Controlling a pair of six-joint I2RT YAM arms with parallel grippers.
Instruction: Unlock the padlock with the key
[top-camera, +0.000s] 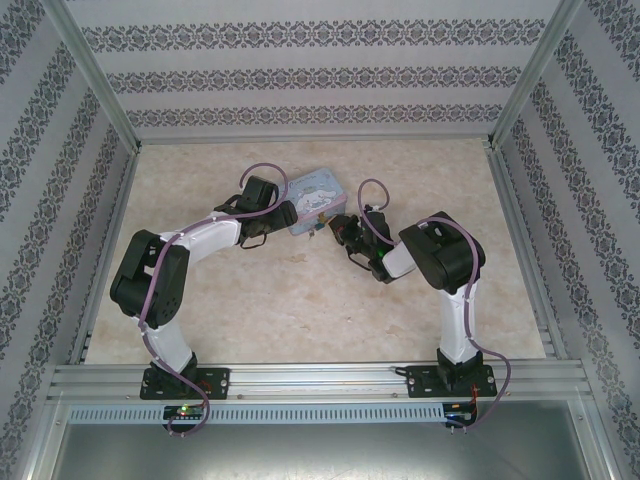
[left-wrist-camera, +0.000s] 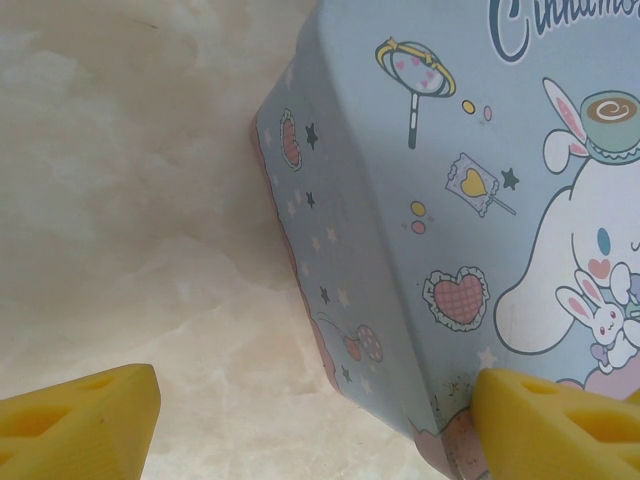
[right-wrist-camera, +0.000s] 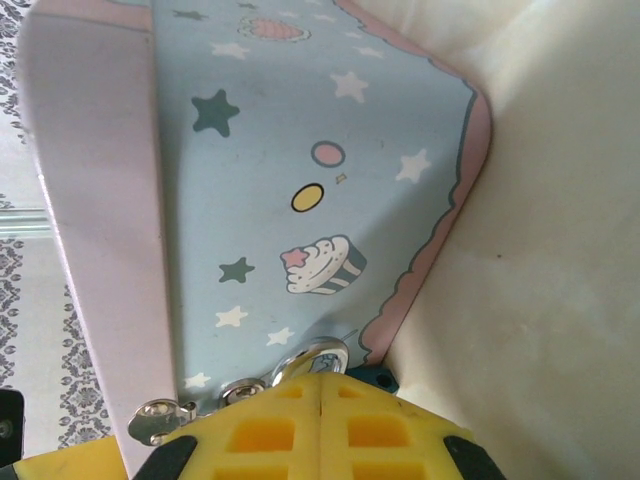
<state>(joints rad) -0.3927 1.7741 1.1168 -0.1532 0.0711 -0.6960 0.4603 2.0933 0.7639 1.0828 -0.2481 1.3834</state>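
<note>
The light-blue cartoon tin (top-camera: 312, 202) lies at the table's middle back. My left gripper (left-wrist-camera: 320, 430) is open at the tin's (left-wrist-camera: 400, 250) left end; its right finger (left-wrist-camera: 560, 425) touches the tin's corner and its left finger (left-wrist-camera: 80, 420) hangs over bare table. My right gripper (right-wrist-camera: 320, 385) is shut at the tin's (right-wrist-camera: 300, 180) front wall, beside the clasp (right-wrist-camera: 160, 415). A bit of the teal padlock (right-wrist-camera: 378, 379) peeks out under its tips. A rounded shiny metal piece (right-wrist-camera: 315, 355) sits at the seam of the fingertips; I cannot tell whether it is the shackle or the key.
Pale marbled table (top-camera: 300, 310) spreads in front of the tin, with metal rails (top-camera: 320, 378) along the near edge. Patterned walls (top-camera: 300, 75) close off the back and both sides. Both arms (top-camera: 200, 240) reach in toward the tin from the near corners.
</note>
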